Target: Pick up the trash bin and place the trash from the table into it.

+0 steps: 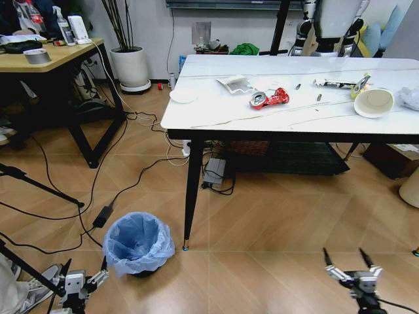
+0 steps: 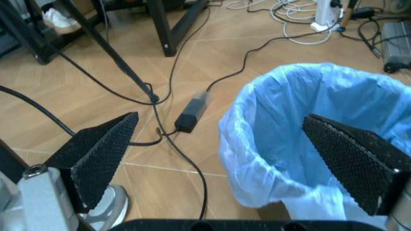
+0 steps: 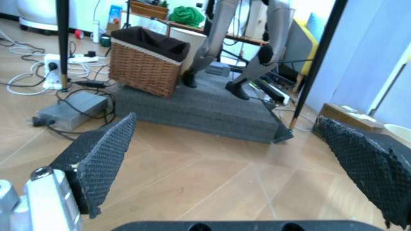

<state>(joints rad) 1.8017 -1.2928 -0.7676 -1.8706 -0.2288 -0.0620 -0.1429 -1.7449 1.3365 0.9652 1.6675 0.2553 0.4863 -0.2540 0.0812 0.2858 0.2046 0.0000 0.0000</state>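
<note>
The trash bin [image 1: 139, 243], lined with a crinkled light blue bag, stands on the wooden floor by the table's front left leg. My left gripper [image 1: 85, 269] hangs low just left of it, open. In the left wrist view the bin [image 2: 308, 144] is close: both fingers are outside it, left of the rim. On the white marble table [image 1: 216, 118] lie a crushed red can [image 1: 272, 99], a clear wrapper [image 1: 234, 83], a paper cup [image 1: 374, 103] and other litter. My right gripper [image 1: 344, 260] hangs open and empty above the floor.
Cables and a black power brick [image 2: 192, 111] run over the floor left of the bin. A tripod leg [image 1: 39, 185] crosses at left. A wooden desk [image 1: 46, 59] stands far left. Under the table sit a wicker basket [image 3: 147, 62] and a grey mat [image 3: 205, 108].
</note>
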